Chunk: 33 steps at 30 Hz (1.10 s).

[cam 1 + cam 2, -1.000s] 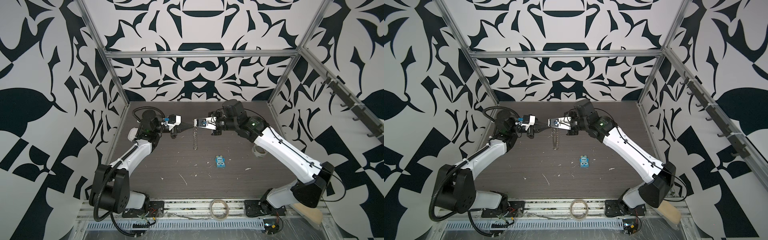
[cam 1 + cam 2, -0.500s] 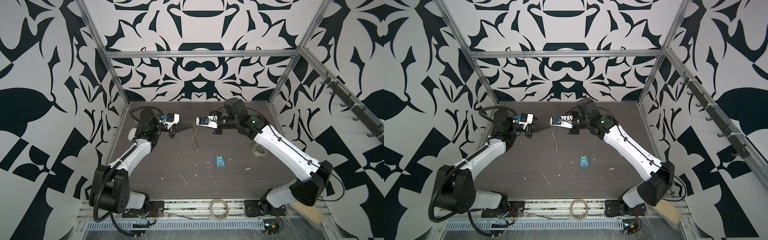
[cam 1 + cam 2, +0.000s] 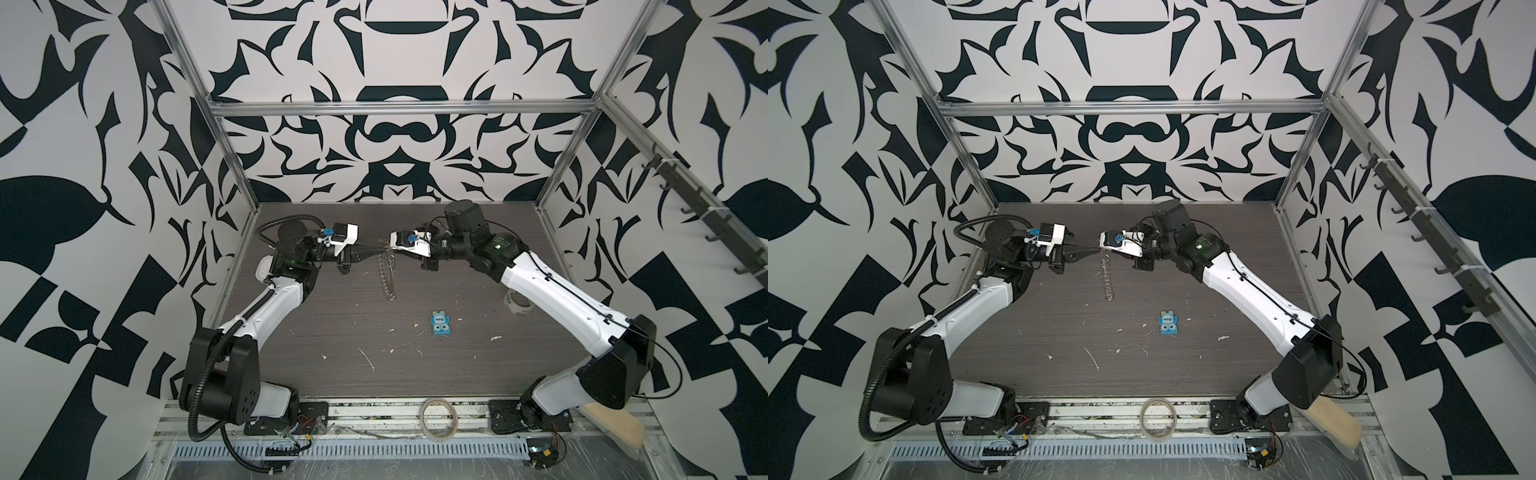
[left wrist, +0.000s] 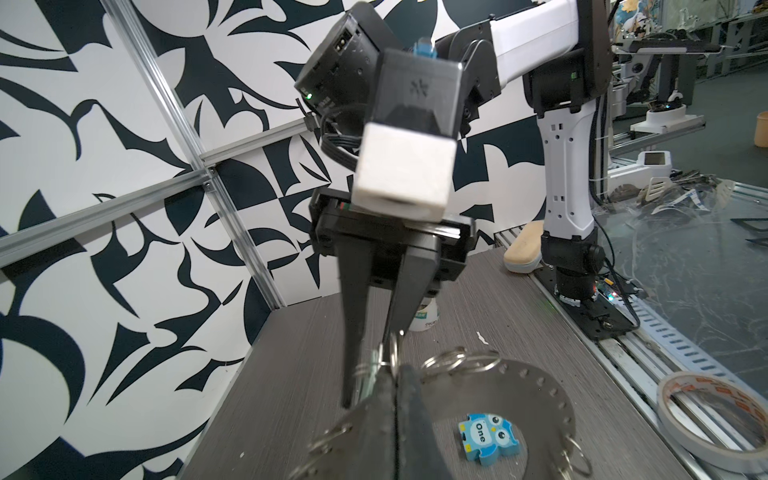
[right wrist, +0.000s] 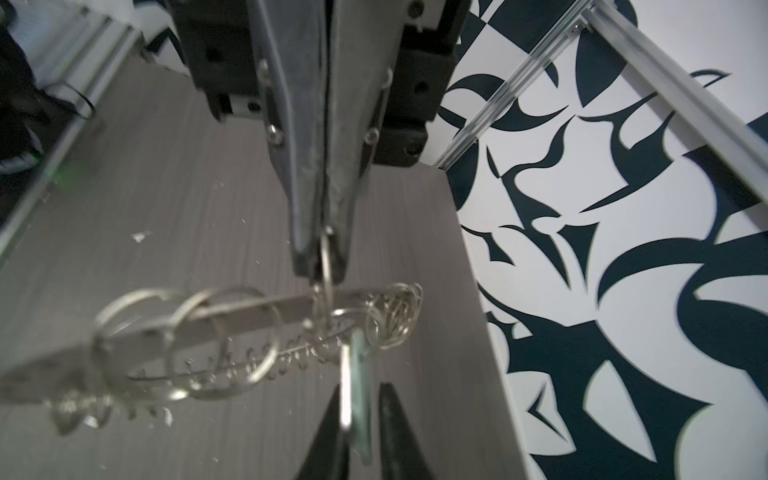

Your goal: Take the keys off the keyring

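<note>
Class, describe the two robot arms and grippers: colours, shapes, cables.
The left arm and right arm have white shells with black joints. A ribbed black conduit loops by the left base; a thin black cable follows the right arm. The left gripper and right gripper have slim tapering dark fingers.

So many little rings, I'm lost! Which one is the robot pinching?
The ring pinched in the shut left gripper, by the pale green key; the others hang free on the keyring.
</note>
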{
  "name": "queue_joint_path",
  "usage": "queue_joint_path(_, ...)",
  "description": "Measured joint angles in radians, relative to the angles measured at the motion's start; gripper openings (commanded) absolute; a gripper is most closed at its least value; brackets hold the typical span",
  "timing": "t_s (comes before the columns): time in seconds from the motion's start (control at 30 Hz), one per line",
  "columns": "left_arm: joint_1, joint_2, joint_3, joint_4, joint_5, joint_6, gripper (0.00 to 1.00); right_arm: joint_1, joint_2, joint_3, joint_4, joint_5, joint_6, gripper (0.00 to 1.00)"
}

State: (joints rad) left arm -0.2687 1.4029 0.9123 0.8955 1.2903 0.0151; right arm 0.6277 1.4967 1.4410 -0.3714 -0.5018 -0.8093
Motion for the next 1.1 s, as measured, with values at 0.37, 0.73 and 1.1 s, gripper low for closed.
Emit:
queue_joint_path(0.37, -0.001, 0.016, 0.000, 0.062, -0.016, -0.028, 0.00, -0.126, -0.117, -0.104, 0.081, -0.080, 0.162, 0.21)
queue_joint_path(0.73, -0.001, 0.016, 0.000, 0.072, -0.019, -0.038, 0.00, -0.114, -0.071, -0.084, 0.217, -0.252, 0.323, 0.21)
queue_joint_path(1.1, -0.001, 0.016, 0.000, 0.067, -0.018, -0.037, 0.00, -0.093, -0.004, 0.014, 0.128, -0.359, 0.315, 0.23)
